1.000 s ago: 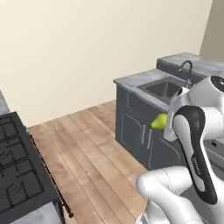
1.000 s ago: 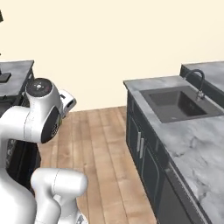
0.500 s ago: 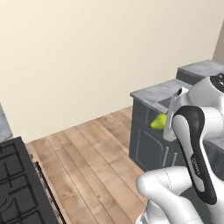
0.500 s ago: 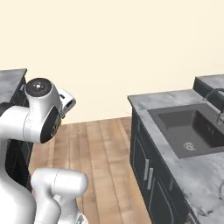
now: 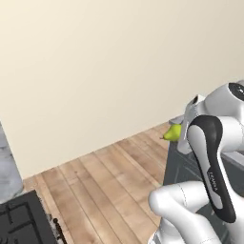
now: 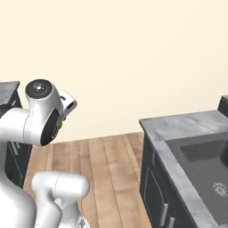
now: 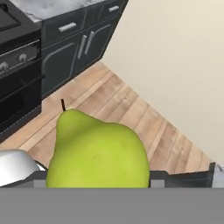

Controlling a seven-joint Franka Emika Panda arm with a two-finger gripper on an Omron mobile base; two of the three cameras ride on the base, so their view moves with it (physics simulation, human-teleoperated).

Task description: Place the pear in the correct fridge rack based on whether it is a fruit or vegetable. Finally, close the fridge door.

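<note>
The yellow-green pear [image 5: 172, 133] hangs in the air in front of my arm, stem pointing away from the hand, with my gripper [image 5: 179, 135] shut on it. In the hand view the pear [image 7: 99, 151] looms large at the bottom, its dark stem up, and it sits between the fingertips. Below it are wooden floorboards. The fridge rack and the fridge door are out of view.
A black stove [image 5: 20, 220] and a grey counter end [image 5: 7, 167] sit at the lower left. A grey-topped island [image 6: 187, 127] with a sink [image 6: 205, 156] stands to the right. The hand view shows an oven [image 7: 17, 70], dark cabinets [image 7: 85, 37] and a cream wall [image 7: 175, 57].
The whole scene has spread outward and down in both base views, so the base has driven forward. The island and sink have drifted right, more wall shows. The pear stays in the gripper.
</note>
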